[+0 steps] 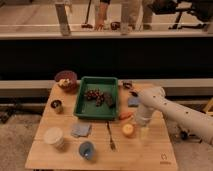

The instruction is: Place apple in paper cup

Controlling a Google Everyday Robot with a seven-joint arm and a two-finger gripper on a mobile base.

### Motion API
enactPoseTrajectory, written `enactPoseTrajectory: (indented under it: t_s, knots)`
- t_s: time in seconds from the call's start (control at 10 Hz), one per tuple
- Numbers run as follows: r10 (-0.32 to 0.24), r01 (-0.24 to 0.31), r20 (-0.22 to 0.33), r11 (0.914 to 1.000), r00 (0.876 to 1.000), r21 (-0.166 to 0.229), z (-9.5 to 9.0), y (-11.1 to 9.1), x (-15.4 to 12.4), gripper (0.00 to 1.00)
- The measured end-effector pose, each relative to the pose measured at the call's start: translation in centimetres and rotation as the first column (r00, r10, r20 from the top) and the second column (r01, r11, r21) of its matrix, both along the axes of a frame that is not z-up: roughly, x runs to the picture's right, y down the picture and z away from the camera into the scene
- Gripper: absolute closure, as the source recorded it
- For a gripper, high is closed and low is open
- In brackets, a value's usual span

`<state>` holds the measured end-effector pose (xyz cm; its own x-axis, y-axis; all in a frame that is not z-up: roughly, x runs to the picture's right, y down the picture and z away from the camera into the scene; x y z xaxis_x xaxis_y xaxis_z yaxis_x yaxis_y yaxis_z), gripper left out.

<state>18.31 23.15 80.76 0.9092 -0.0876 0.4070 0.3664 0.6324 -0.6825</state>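
Observation:
The apple (128,129) is a small round orange fruit lying on the wooden table (150,155), right of centre. The gripper (144,132) points down at the table just to the right of the apple, at the end of the white arm (170,107) that comes in from the right. It does not touch the apple. The paper cup (54,136), wide and cream-white, stands upright at the table's front left, far from the gripper.
A green tray (114,112) with dark pieces sits mid-table. A long orange carrot-like piece (125,116) lies just behind the apple. A blue cup (86,150), grey cloth (80,130) and fork (110,136) lie between apple and paper cup. A dark can (56,105) and bowl (66,80) stand at the left.

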Motion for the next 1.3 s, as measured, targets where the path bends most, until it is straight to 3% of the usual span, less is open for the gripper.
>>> enactPoseTrajectory:
  t_s: [0.1, 0.2, 0.6, 0.8, 1.1, 1.3]
  knots:
    - [0.022, -0.022, 0.014, 0.9996, 1.000, 0.019, -0.2, 0.0, -0.2, 0.20]
    - [0.058, -0.061, 0.061, 0.9969, 0.996, 0.048, -0.5, 0.0, -1.1, 0.20]
    - [0.096, -0.113, 0.174, 0.9895, 0.980, 0.090, -0.8, 0.0, -2.5, 0.20]
    - [0.118, -0.149, 0.224, 0.9804, 0.967, 0.128, -1.0, 0.0, -3.3, 0.20]
    - [0.132, -0.183, 0.263, 0.9658, 0.956, 0.183, -0.9, -0.2, -3.8, 0.20]
    - [0.115, -0.175, 0.279, 0.9635, 0.954, 0.202, -0.8, -0.3, -4.1, 0.24]
